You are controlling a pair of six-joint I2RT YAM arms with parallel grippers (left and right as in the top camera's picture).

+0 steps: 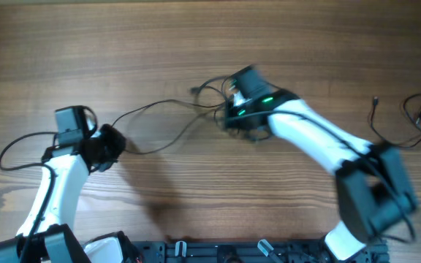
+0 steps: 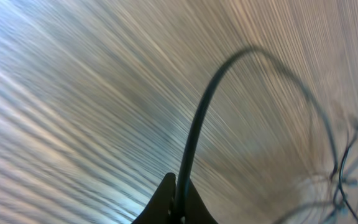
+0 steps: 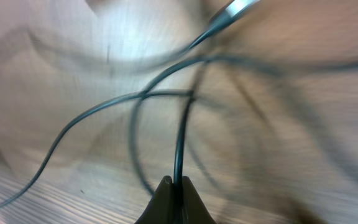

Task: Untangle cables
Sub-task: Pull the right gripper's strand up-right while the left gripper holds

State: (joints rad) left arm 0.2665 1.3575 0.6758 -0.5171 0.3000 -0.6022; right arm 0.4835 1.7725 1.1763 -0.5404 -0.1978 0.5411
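Surface: pale brown wood-grain worktop (image 1: pixel 159 44), with bare wood across its far half.
Cables: thin dark grey-black cables (image 1: pixel 209 98) bunch into a small knot of loops just past the worktop's middle. The right wrist view shows several crossing loops and one silvery plug tip (image 3: pixel 236 7) poking out of them.
Long strand (image 1: pixel 152 109): one wire runs from the knot toward the left edge in a shallow, sagging curve. In the left wrist view it arches up off the wood.
Left gripper (image 1: pixel 112 146): its fingers are pressed together on a bend in the long strand, near the left edge and well apart from the knot.
Right gripper (image 1: pixel 229 117): it is at the knot itself, fingers closed on one wire that rises straight from its tips. The blur hides which loop that wire belongs to.
Spare cable (image 1: pixel 415 117): another thin dark wire lies by itself near the right edge, well apart from the knot.
Step in hand: likely drawing one wire out of the knot, with a grip at each side.
How to do it well: use the left grip as a fixed anchor and draw the right one away slowly, watching whether the loops slide open or cinch. If the knot tightens, ease off and take a different loop. Pull low and along the wood so the plug tip does not snag a crossing wire.
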